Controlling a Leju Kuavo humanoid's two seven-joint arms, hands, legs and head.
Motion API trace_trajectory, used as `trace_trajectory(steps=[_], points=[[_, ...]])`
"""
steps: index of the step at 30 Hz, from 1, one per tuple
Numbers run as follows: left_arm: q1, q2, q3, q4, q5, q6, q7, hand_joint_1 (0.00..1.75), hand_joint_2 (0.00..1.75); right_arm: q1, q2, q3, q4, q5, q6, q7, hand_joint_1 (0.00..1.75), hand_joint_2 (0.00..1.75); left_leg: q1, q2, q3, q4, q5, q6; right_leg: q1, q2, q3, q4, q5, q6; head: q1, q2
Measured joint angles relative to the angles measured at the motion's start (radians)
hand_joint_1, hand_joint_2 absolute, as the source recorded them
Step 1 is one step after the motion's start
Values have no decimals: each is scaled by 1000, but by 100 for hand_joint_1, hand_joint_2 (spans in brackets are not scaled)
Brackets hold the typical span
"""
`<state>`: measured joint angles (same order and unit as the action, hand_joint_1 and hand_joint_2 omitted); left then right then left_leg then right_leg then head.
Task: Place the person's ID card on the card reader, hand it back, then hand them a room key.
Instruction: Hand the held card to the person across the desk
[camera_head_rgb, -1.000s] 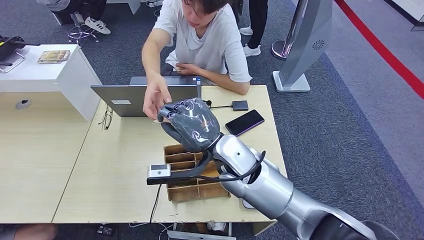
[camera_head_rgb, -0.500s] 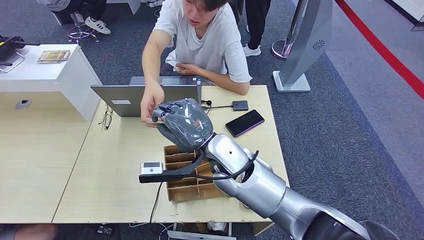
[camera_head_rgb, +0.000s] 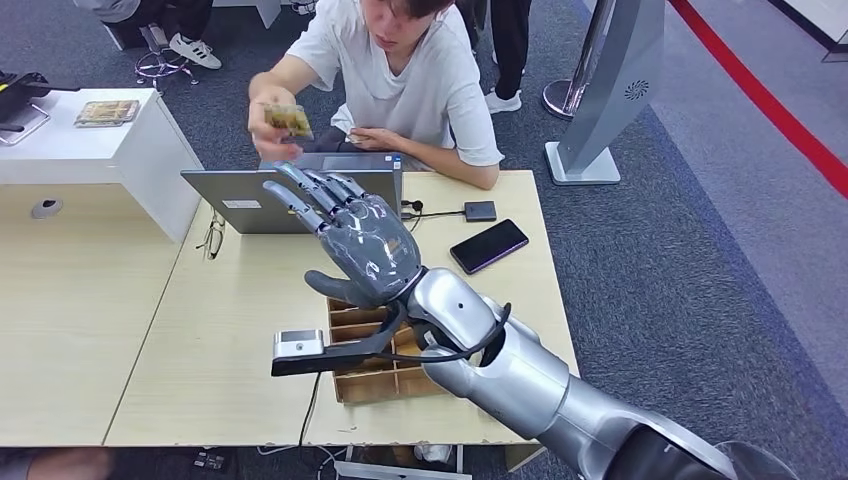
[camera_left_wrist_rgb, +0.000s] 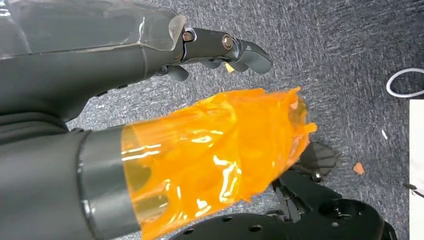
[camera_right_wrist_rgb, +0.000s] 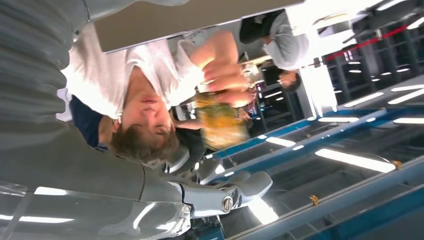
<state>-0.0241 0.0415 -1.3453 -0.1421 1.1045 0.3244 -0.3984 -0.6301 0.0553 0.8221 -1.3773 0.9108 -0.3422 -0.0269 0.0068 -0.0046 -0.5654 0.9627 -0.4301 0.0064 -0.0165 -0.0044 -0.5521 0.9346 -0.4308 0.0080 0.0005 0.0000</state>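
Card (camera_head_rgb: 288, 121) in the person's hand (camera_head_rgb: 268, 122), lifted above the laptop (camera_head_rgb: 290, 196) and clear of our right hand (camera_head_rgb: 362, 248), which hangs over the desk just in front of the laptop with its fingers spread wide and nothing in them. We judge a handover finished; whether this yellowish, patterned card is the ID or the room key, we cannot tell, so what remains of the task is unclear. From the right wrist camera it is a blurred yellow-green rectangle. Nearer us than the laptop sits a compartmented cardboard tray (camera_head_rgb: 352, 385). Our left hand (camera_left_wrist_rgb: 220, 47) hangs over grey carpet, fingers extended and only slightly bent, empty, its thumb wrapped in orange film.
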Motion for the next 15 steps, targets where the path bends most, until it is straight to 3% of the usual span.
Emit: trace_trajectory(steps=[1,6,15], points=[[0,0,0,0,2,0,0,0,0,2,0,-1,-8,-15,0,-6,0,0,0,0,0,0,0,0,0,0,0,0,0,0,0,0],[-2,-14,-1,0,14,10,20,0,0,33,-5,-20,-78,-174,26,-76,0,0,0,0,0,0,0,0,0,0,0,-1,0,0,0,0],[-6,-50,13,26,53,-13,-5,0,0,111,-19,-68,-186,-528,167,-201,0,0,0,0,0,0,-1,-1,0,0,0,-1,0,-1,0,0]])
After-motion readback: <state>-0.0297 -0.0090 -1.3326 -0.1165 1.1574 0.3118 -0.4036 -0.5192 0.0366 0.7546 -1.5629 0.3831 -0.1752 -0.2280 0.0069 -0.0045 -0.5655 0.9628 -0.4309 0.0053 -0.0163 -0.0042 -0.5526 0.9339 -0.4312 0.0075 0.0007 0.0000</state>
